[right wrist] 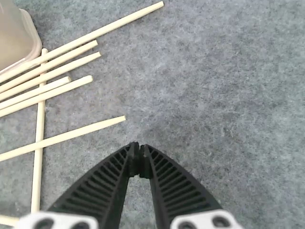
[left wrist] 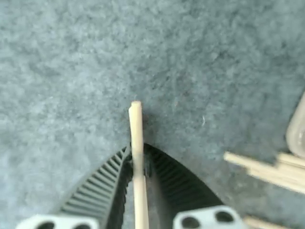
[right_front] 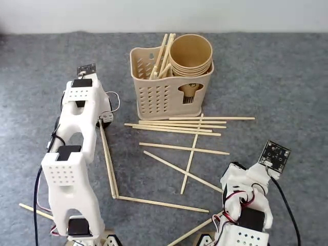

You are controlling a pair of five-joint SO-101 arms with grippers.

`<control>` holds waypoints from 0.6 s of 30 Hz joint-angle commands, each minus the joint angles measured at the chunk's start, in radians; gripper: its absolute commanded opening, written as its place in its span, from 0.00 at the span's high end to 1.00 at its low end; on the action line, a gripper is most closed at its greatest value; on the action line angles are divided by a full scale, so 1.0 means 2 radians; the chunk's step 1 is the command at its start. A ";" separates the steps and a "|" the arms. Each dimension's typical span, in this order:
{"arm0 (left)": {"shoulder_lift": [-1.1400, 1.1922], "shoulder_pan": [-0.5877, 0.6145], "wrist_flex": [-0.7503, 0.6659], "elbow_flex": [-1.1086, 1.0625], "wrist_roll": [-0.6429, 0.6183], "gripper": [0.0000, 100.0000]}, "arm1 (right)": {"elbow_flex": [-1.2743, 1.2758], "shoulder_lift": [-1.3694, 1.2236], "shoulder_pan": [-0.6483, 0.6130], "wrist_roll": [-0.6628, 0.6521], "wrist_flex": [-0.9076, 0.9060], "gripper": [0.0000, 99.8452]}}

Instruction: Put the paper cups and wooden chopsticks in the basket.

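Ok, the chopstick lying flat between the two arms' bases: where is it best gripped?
Probably at mid-length, from straight above, jaws across its width. The chopstick lies flat on the grey mat, so only its thin sides can be pinched; its middle is free, while one end meets other sticks.

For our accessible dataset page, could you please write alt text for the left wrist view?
The left end effector is shut on a wooden chopstick, whose tip sticks out beyond it above a gray mat. More chopsticks lie on the mat to one side, near a corner of the basket.
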State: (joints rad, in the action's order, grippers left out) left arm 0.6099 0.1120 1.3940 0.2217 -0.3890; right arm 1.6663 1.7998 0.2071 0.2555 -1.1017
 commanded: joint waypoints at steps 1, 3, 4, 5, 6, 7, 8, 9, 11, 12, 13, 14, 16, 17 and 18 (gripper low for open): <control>-0.080 -0.012 0.025 0.040 0.000 0.99 | 0.008 0.007 0.003 0.002 -0.004 0.99; -0.110 -0.022 0.050 0.054 0.000 0.99 | 0.008 0.007 0.003 0.002 -0.004 0.99; -0.125 -0.028 0.065 0.065 0.000 0.99 | 0.008 0.007 0.003 0.002 -0.004 0.99; -0.140 -0.035 0.081 0.077 0.000 0.99 | 0.008 0.007 0.003 0.002 -0.004 0.99; -0.154 -0.041 0.096 0.090 0.000 0.99 | 0.008 0.007 0.003 0.002 -0.004 0.99; -0.166 -0.045 0.109 0.105 0.000 0.99 | 0.008 0.007 0.003 0.002 -0.004 0.99; -0.176 -0.050 0.120 0.122 0.000 0.99 | 0.008 0.007 0.003 0.002 -0.004 0.99; -0.186 -0.053 0.128 0.139 0.000 0.99 | 0.008 0.007 0.003 0.002 -0.004 0.99; -0.199 -0.055 0.138 0.175 0.000 0.99 | 0.008 0.007 0.003 0.002 -0.004 0.99; -0.203 -0.055 0.143 0.195 0.000 0.99 | 0.008 0.007 0.003 0.002 -0.004 0.99; -0.206 -0.055 0.148 0.218 0.000 0.99 | 0.008 0.007 0.003 0.002 -0.004 0.99; -0.209 -0.054 0.155 0.240 0.000 0.99 | 0.008 0.007 0.003 0.002 -0.004 0.99; -0.209 -0.054 0.172 0.286 0.000 0.99 | 0.008 0.007 0.003 0.002 -0.004 0.99; -0.209 -0.054 0.178 0.306 0.000 0.99 | 0.008 0.007 0.003 0.002 -0.004 0.99; -0.210 -0.054 0.180 0.323 0.000 0.99 | 0.008 0.007 0.003 0.002 -0.004 0.99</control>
State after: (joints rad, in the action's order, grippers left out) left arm 0.2539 0.0092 1.7254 0.7281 -0.3890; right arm 1.6663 1.7998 0.2071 0.2555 -1.1017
